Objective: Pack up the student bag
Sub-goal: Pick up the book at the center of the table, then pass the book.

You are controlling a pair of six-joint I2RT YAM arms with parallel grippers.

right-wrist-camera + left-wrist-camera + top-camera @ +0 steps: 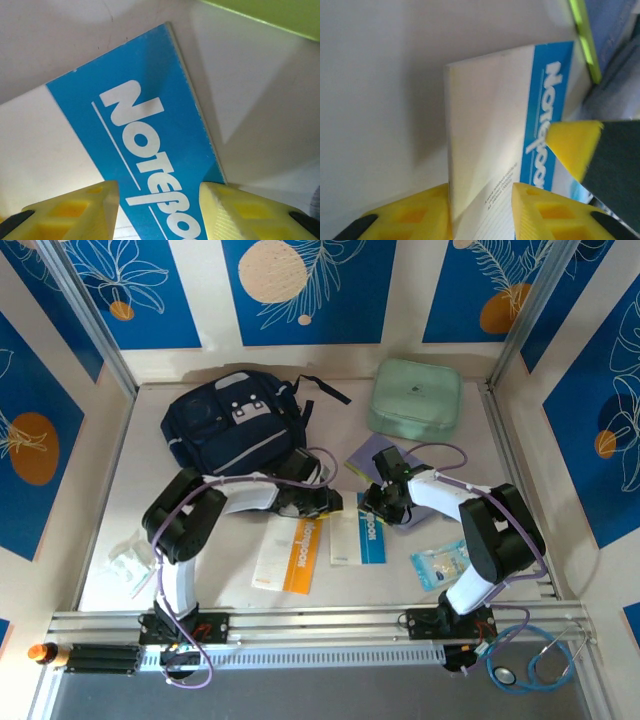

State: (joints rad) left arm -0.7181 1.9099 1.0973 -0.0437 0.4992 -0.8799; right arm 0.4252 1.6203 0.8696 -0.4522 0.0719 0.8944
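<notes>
Student bag [225, 425]: lies flat at the far left of the bench [215, 575], close beside the left gripper but clear of the right jaws. I cannot tell whether its mouth is open.
Blue notebook [358, 538]: sits near the middle of the bench between the two arms, just beside an orange notebook [288, 555]. Its long axis runs near-to-far.
Left jaws: yellow fingers [405, 220] are parted with the notebook's white edge in the gap. I cannot tell whether they are grasping or only straddling it.
Right jaws: fingers [75, 210] stand apart over the blue band, grasping nothing.
Bearing: the bag lies beyond the notebook and to its left.
Nearer arm: left arm [185, 515], whose wrist is just beside the bag's near edge, so I judge it the likelier carrier.
Risk: the thin notebook may bend or slip when lifted.
</notes>
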